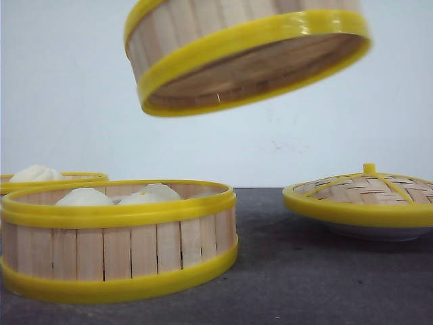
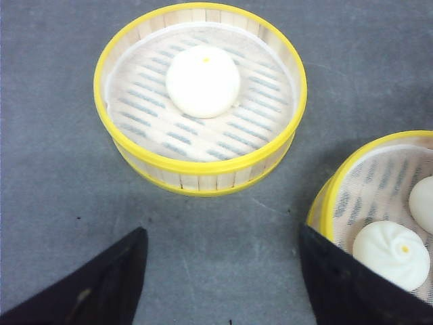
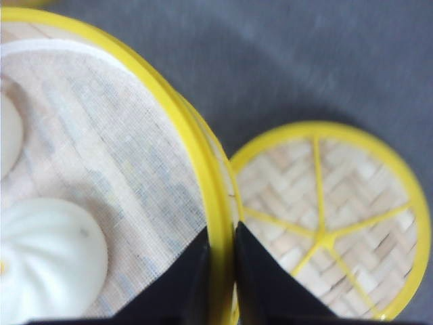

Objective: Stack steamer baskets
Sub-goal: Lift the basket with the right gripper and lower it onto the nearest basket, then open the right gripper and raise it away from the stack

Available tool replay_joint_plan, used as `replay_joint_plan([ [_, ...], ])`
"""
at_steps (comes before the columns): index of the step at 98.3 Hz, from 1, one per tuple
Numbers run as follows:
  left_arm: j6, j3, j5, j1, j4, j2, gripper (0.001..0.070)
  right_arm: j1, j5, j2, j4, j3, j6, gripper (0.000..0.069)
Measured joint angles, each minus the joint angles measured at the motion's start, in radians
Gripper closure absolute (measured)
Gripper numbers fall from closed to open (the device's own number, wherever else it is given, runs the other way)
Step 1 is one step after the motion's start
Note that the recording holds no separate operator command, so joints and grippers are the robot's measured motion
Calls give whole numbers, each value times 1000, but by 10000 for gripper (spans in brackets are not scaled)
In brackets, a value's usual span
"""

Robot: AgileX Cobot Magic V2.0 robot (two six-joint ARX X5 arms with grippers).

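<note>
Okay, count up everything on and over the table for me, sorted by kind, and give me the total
Steamer baskets: 3 (raised basket, near basket, far basket)
Buns in view: 5 (one in the far basket, two in the near basket, two in the raised basket)
Woven lid: 1
Plate under the lid: 1
Total: 10

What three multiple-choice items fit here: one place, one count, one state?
1. The domed woven-bamboo lid with yellow rim lies: A on the white plate; B on a basket; C in a gripper.
2. Yellow-rimmed bamboo-slat steamer baskets in the front view: A two; B three; C four.
3. The right gripper is: A open; B shut on the lifted basket's rim; C out of view.
Key: A, the plate shows beneath it; B, one lifted, two on the table; B, fingers pinch the rim.
</note>
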Motion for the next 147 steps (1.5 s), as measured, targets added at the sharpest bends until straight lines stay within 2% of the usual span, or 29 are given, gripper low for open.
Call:
replay_joint_plan([
  [15, 0, 0, 0, 0, 0, 0, 281, 9, -71, -101, 177, -211, 0, 661],
  [28, 0, 0, 0, 0, 1, 0, 281, 33, -83, -116, 306, -325, 2, 661],
  [69, 0, 0, 0, 0, 1, 3, 281, 178, -80, -35, 585, -356, 14, 661],
  [97, 0, 0, 0, 0, 1, 7, 281, 173, -75, 82, 599, -356, 41, 661],
  [147, 0, 0, 0, 0, 1, 7, 281, 167, -78, 130, 668, -356, 66, 662],
])
